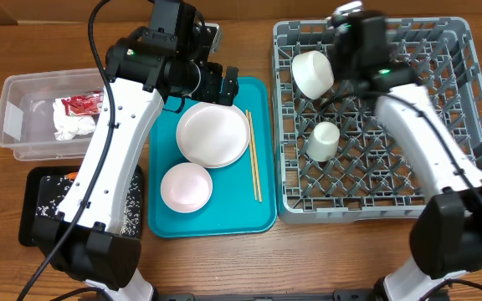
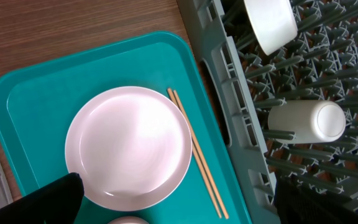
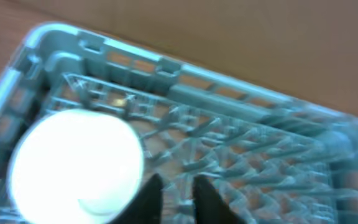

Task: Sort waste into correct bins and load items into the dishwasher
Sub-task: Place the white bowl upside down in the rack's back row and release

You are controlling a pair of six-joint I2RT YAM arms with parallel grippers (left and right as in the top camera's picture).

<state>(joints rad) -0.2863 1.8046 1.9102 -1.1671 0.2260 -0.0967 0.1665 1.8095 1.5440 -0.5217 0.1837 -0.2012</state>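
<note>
So we count two plates, a bigger white plate (image 1: 212,135) and a smaller pink plate (image 1: 186,186), both on the one teal tray (image 1: 233,213). We also get two chopsticks (image 1: 253,159). There's one grey dish rack (image 1: 366,191) with one bowl (image 1: 312,73) and one cup (image 1: 325,140) in it. Then one clear tub (image 1: 11,117) with one red wrapper (image 1: 79,104) and a wad of napkin (image 1: 72,125). We can't tell if that's one or several. There's one black tray (image 1: 40,188) with one orange bit (image 1: 72,175). And two robot arms: left arm (image 1: 115,142), right arm (image 1: 429,134).
</note>
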